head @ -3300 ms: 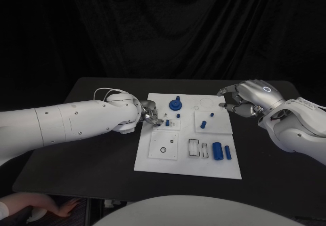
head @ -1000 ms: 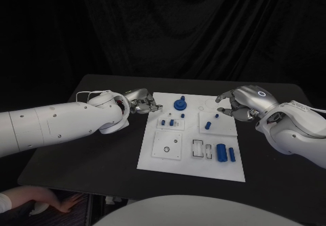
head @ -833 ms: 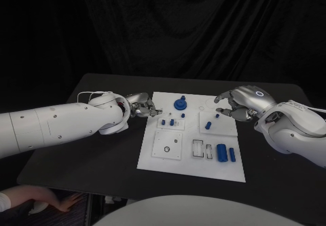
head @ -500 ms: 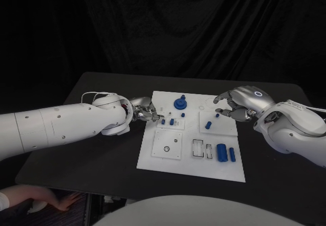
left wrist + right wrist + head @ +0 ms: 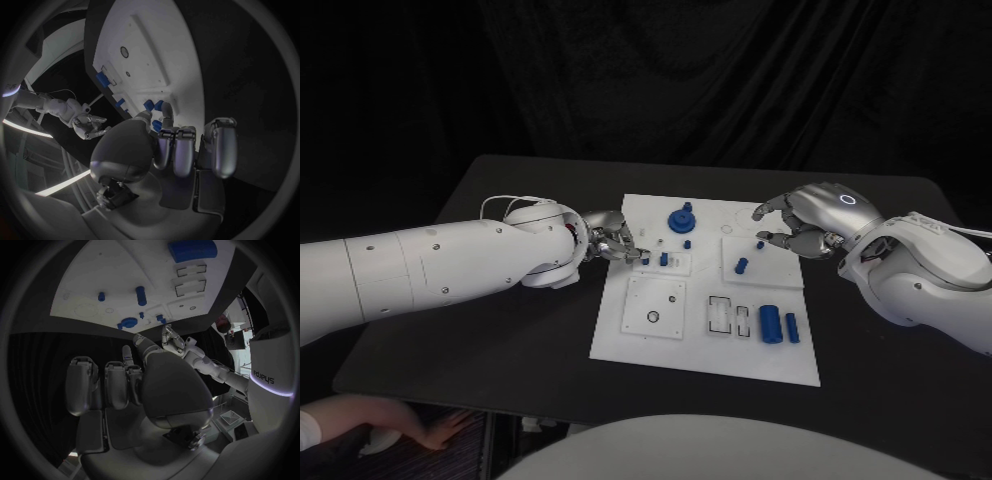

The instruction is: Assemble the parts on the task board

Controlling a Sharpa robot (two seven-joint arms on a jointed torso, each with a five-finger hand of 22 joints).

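Note:
The white task board (image 5: 733, 355) lies mid-table. My left hand (image 5: 610, 243) hovers at its left edge, thumb and one finger reaching toward two small blue pegs (image 5: 655, 259) that stand in a plate. In the left wrist view those fingertips (image 5: 167, 119) lie right beside the pegs (image 5: 154, 105); I see nothing held. My right hand (image 5: 798, 225) hangs over the board's far right corner with fingers loosely curved and nothing in them. A blue knob (image 5: 682, 220) stands at the far edge. A blue peg (image 5: 741, 266) stands right of centre.
Two blue cylinders (image 5: 777, 325) lie at the board's near right, beside rectangular slots (image 5: 724, 315). A square plate with a round hole (image 5: 653, 317) sits near left. Black table (image 5: 516, 350) surrounds the board on every side.
My left hand drew back from the pegs to the board's far left edge, then came forward and down to them again. The right hand barely moved.

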